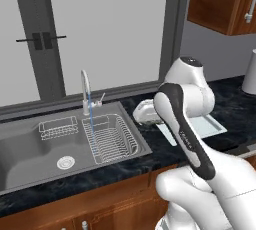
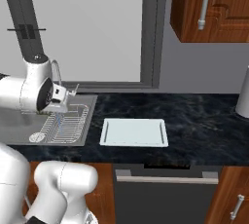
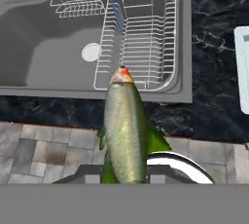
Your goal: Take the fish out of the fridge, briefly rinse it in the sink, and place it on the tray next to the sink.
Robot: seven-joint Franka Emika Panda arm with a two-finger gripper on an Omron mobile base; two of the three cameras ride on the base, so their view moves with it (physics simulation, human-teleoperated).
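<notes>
We see the gripper (image 3: 125,179) clamped on the fish (image 3: 124,125), its long axis lengthwise along the fingers, red-tipped head twd the sink (image 3: 44,57).

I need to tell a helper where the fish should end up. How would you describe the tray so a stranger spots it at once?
Start at the steel sink under the window. On the dark counter just right of it lies the tray: flat, rectangular, pale white-blue with a low rim. Unlike the wire racks inside the basin, it is solid and lies on the countertop.
</notes>
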